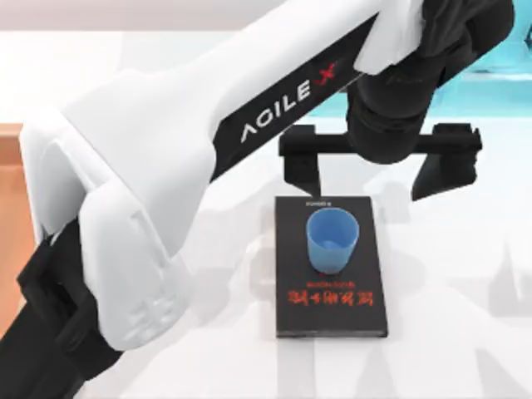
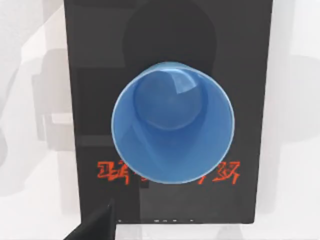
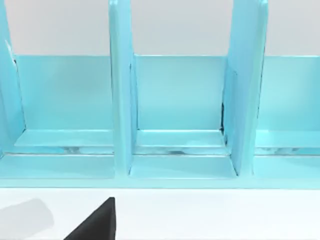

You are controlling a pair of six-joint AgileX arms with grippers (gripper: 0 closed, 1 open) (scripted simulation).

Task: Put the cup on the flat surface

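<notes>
The cup, a small light-blue handleless tumbler tapering toward its base, stands upright and open-mouthed on the black book, just above its red lettering. The book lies flat on the glossy white bench. Beyond the book's far edge, the left pincer hovers with fingers spread wide, gripping nothing. A light-blue divided rack stands farther back.

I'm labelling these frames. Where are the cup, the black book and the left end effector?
cup [image 1: 332, 241]: top view, on its side wall.
black book [image 1: 332, 312]: top view, on the cover below the red lettering.
left end effector [image 1: 381, 166]: top view, midway between its fingertips.
</notes>
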